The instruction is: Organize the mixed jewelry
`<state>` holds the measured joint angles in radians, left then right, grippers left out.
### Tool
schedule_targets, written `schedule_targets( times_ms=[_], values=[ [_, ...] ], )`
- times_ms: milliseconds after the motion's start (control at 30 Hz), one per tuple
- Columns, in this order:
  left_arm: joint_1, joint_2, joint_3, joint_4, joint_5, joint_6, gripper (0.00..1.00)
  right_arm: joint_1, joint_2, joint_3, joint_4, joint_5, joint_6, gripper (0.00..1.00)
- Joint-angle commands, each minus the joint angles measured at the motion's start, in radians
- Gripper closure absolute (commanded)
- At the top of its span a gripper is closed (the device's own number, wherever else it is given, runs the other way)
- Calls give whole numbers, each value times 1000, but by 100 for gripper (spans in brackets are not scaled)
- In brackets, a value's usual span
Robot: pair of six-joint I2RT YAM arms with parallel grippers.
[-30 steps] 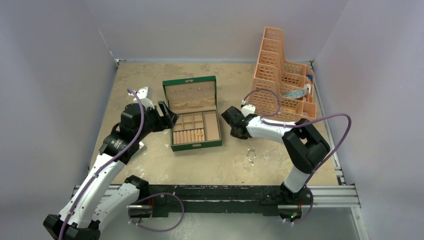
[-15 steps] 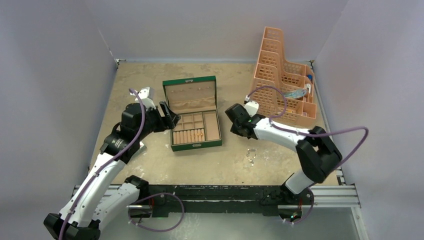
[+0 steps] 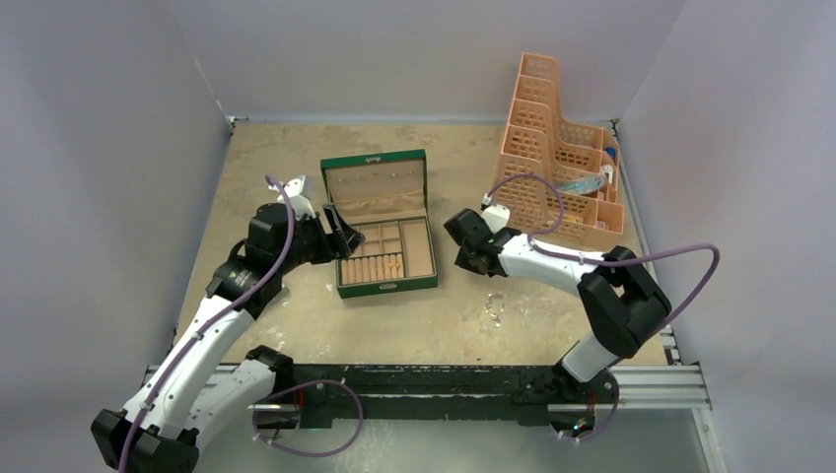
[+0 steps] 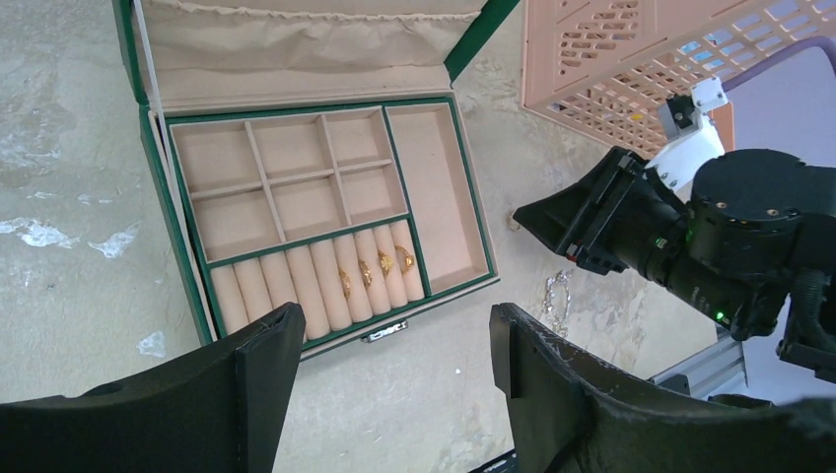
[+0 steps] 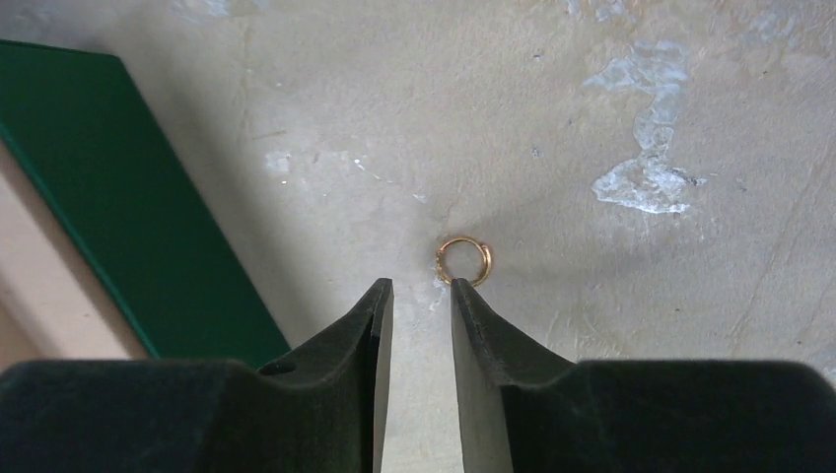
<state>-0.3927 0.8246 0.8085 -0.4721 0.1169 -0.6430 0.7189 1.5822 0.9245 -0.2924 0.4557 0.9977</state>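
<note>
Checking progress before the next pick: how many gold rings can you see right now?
5. Four rings sit in the box's padded rolls; one loose ring lies on the table right of the box. More may be hidden.

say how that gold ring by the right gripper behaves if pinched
The gold ring lies flat on the table, so a push likely skids it. It looks rigid and light. Its smooth round band may slip from the right gripper or roll.
</note>
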Motion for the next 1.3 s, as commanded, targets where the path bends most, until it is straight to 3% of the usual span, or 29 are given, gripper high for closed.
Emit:
schedule_targets(
  times_ms=[0,233,533,733,1067,1133,1200,1267],
  values=[
    [5,-8,0,52,10,-7,31,-4,22,31,-29,18,-7,69],
    [5,-7,0,50,6,-4,31,-3,88,57,-31,19,-22,73],
    [5,-8,-3,50,6,-4,31,-3,123,62,-28,25,-33,85],
    [5,0,-1,56,13,-6,31,-4,113,53,-24,24,-25,100],
    [5,46,6,85,128,-18,28,-3,-56,8,73,-2,-2,100],
    [5,63,4,101,167,-29,26,-3,-100,-8,110,-46,-9,100],
    [5,82,3,116,205,-39,17,-4,-147,-27,167,-100,-24,100],
    [5,100,4,130,235,-57,17,-4,-196,-47,237,-171,-46,100]
  ],
)
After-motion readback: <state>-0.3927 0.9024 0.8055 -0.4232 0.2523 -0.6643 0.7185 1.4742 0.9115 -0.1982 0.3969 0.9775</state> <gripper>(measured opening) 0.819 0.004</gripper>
